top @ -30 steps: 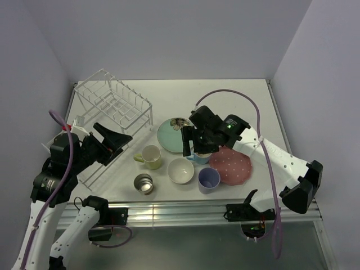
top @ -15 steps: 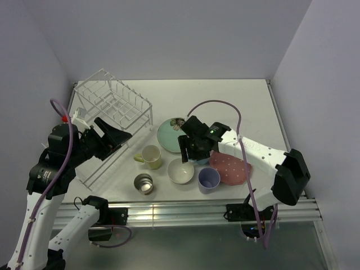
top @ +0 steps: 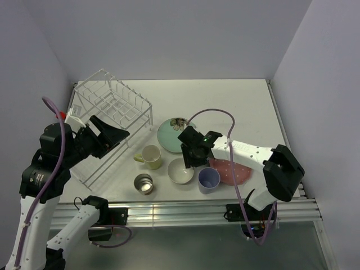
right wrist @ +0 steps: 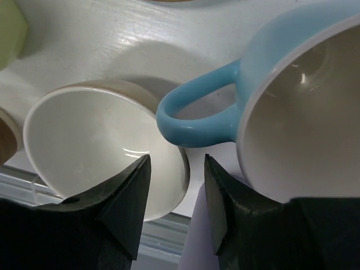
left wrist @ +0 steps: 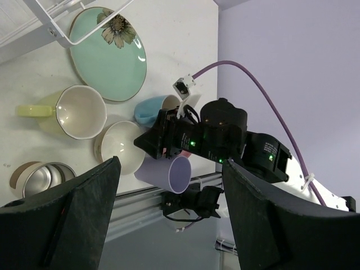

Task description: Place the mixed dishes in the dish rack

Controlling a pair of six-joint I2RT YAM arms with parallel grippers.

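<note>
The white wire dish rack (top: pixel 112 107) stands at the far left. On the table lie the mint-green flower plate (top: pixel 169 135), yellow mug (top: pixel 151 156), cream bowl (top: pixel 180 171), lavender cup (top: pixel 208 180), metal cup (top: pixel 143 183) and pink dotted plate (top: pixel 233 171). My right gripper (top: pixel 193 157) is low over the cream bowl's rim. Its jaws are open and partly narrowed, (right wrist: pixel 176 163), astride the bowl's rim, beside the light blue mug's handle (right wrist: pixel 197 118). The bowl's rim is between them. My left gripper (top: pixel 115 138) hangs open and empty above the rack's near side.
The left wrist view looks down on the mint-green plate (left wrist: pixel 107 53), yellow mug (left wrist: pixel 79 112), bowl (left wrist: pixel 119 147), blue mug (left wrist: pixel 152 109) and lavender cup (left wrist: pixel 169 171). The dishes crowd together at the table's near middle. The metal rail (top: pixel 185 211) runs along the near edge.
My right gripper has dropped lower toward the cream bowl's rim, and its jaws have narrowed. The left arm has risen a little.
</note>
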